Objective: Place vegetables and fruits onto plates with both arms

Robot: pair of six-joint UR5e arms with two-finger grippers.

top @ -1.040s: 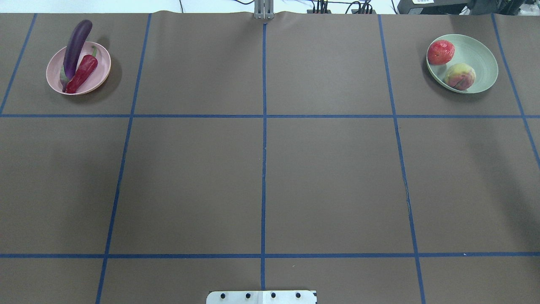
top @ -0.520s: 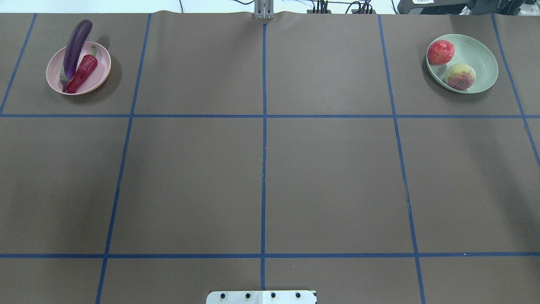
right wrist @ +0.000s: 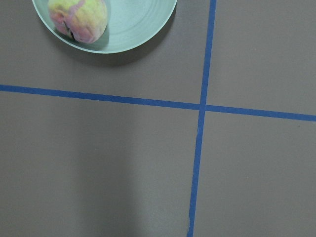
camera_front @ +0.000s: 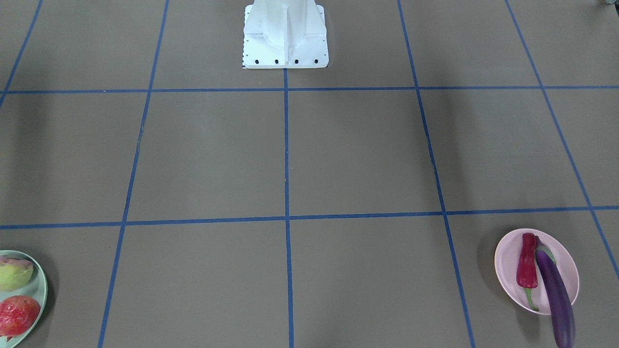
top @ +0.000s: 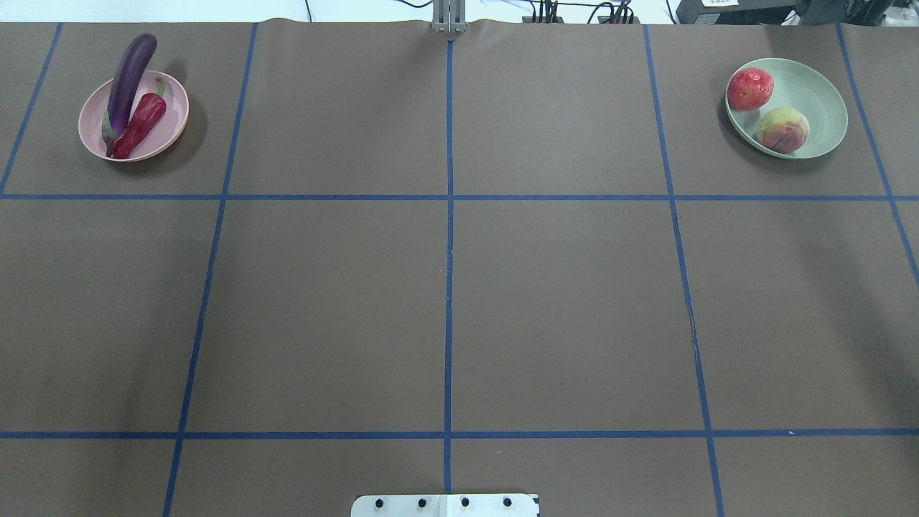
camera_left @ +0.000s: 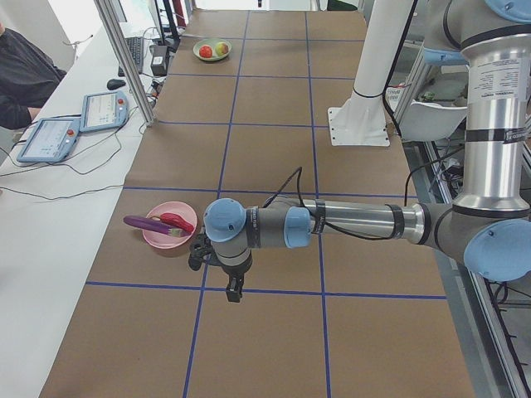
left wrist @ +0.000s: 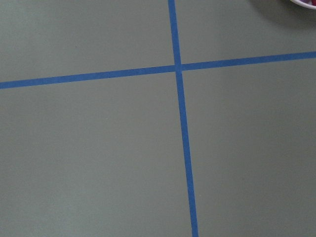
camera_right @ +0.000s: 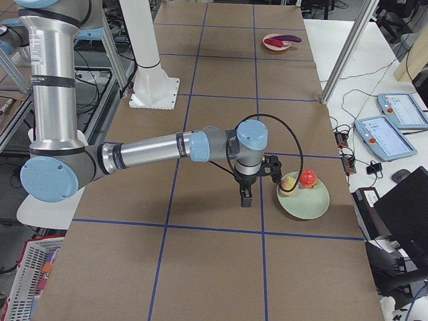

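Overhead view, clock read from table centre. Brown table point(top: 459, 301) gridded with blue tape point(top: 449, 237).

Pink plate point(top: 172, 126) sits out at 10 o'clock. Both vegetables are on it.
- Eggplant point(top: 129, 79): long axis runs 7 to 1 o'clock. Pale cap end is down inside the plate at 7; the dark tip points to 1 and overhangs the far rim.
- Chili pepper point(top: 140, 123): nearly parallel to the eggplant, lying against its 3 o'clock flank. Green stem points to 1, blunt red tip to 7.

Green plate point(top: 818, 93) sits out at 2 o'clock. Both fruits are on it.
- Pomegranate point(top: 750, 88): at the plate's 10 o'clock, by the rim.
- Peach point(top: 782, 130): at the plate's 6 o'clock, just beside the pomegranate. Both are round, with no long axis to note.

Neither arm shows in the overhead or front-facing views.

In the left side view the left gripper point(camera_left: 236, 290) hangs fingers-down off a level forearm, above the table just beside the pink plate. Spread or pressed together: cannot tell. Its wrist camera sees a tape crossing and a sliver of the plate at 1 o'clock.

In the right side view the right gripper point(camera_right: 245, 196) hangs fingers-down near the green plate. Finger spacing: cannot tell. Its wrist camera has the peach in the plate at 11 o'clock.

White base block point(top: 445, 505) sits at the table's 6 o'clock edge.
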